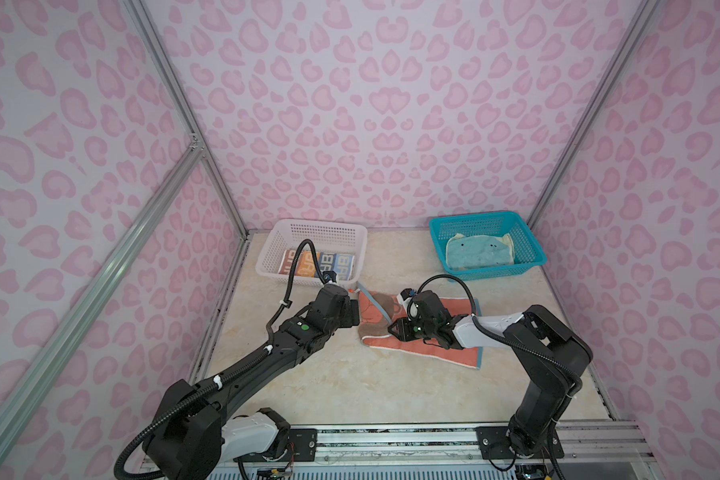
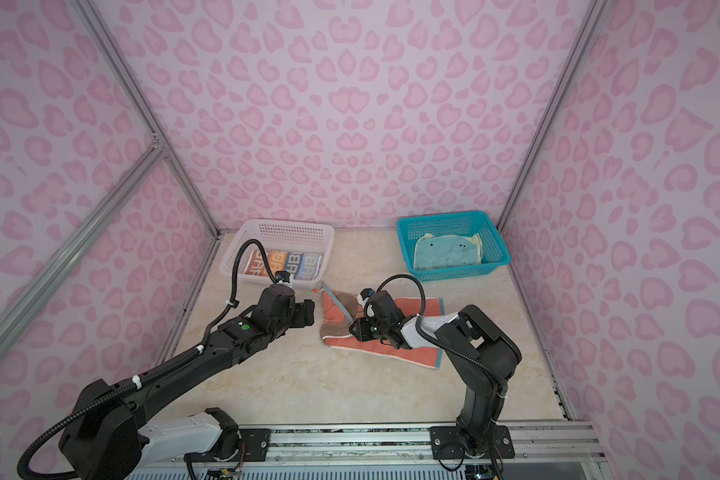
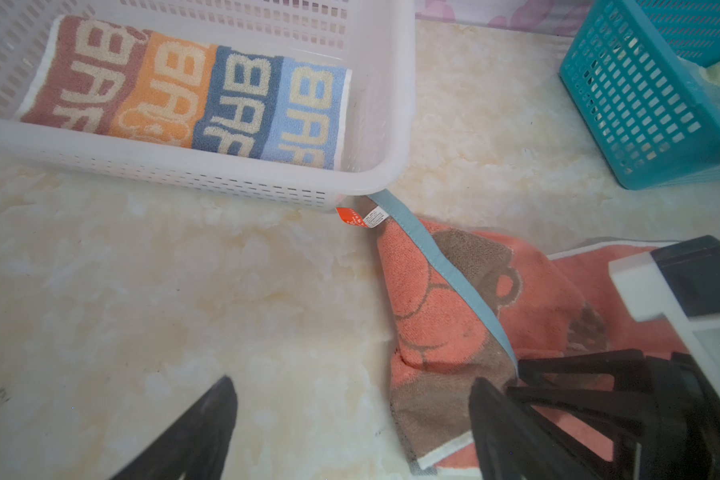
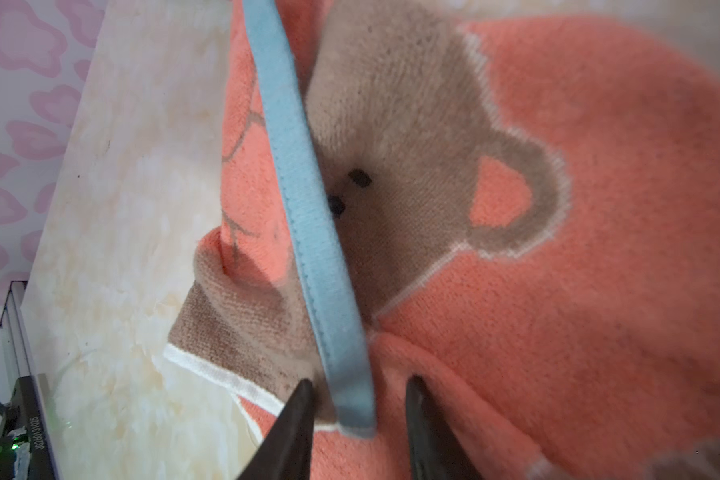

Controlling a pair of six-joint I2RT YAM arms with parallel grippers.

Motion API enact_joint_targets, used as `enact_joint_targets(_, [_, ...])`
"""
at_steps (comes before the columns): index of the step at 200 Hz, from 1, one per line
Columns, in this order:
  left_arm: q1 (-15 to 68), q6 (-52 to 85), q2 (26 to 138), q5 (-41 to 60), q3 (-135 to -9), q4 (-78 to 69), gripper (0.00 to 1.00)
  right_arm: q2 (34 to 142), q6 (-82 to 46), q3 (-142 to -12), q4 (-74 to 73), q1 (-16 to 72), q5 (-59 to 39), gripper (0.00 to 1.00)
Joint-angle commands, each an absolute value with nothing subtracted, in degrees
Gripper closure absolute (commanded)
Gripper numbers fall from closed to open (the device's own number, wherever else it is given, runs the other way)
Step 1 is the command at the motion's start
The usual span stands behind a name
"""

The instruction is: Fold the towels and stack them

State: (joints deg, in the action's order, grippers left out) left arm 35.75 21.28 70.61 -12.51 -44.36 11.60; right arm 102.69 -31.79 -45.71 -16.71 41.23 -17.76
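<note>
An orange towel [image 1: 433,349] [image 2: 391,353] with a brown bear and blue edging [image 4: 304,208] lies partly folded on the table, its left corner turned over. My right gripper [image 1: 391,328] [image 4: 358,381] is low over that turned corner. Its jaws stand a little apart on either side of the blue edging, with a gap at each side. To the towel's left, my left gripper [image 1: 356,313] [image 3: 352,384] hangs wide open over bare table, with nothing between its fingers. A folded lettered towel [image 1: 316,264] [image 3: 184,95] lies in the white basket [image 1: 321,224]. A teal towel [image 1: 479,251] lies in the teal basket [image 1: 487,218].
The white basket [image 3: 225,166] stands at the back left, its near corner touching the orange towel's tagged tip [image 3: 362,216]. At the back right stands the teal basket [image 3: 641,104]. Pink patterned walls close in three sides. A metal rail [image 1: 391,432] runs along the front.
</note>
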Motion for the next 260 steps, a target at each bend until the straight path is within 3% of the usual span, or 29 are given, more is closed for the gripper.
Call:
enact_joint_targets(1, [35.7, 20.8, 70.8, -12.3, -44.1, 9.7, 0.11, 103.9, -33.1, -46.0, -20.1, 41.3, -19.6, 0.67])
enact_joint_targets(68, [35.7, 20.4, 70.8, -12.3, -43.9, 9.7, 0.11, 100.9, -28.1, -49.2, -14.4, 42.0, -17.2, 0.63])
enact_joint_targets(168, [35.5, 19.7, 71.0, -12.6, -43.8, 10.5, 0.11, 109.6, -23.3, -57.2, -11.4, 40.4, -20.6, 0.61])
enact_joint_targets(205, [35.5, 19.5, 70.9, -12.6, -43.8, 10.5, 0.11, 110.2, -25.1, -56.0, -15.4, 40.5, -24.4, 0.71])
enact_joint_targets(234, [35.4, 18.5, 71.6, -12.6, -44.3, 10.8, 0.1, 109.0, -24.9, -55.2, -15.5, 40.6, -24.8, 1.0])
enact_joint_targets(260, [35.4, 15.2, 73.4, -12.1, -46.3, 11.9, 0.0, 103.3, -18.0, -54.7, -5.4, 40.6, -18.5, 1.0])
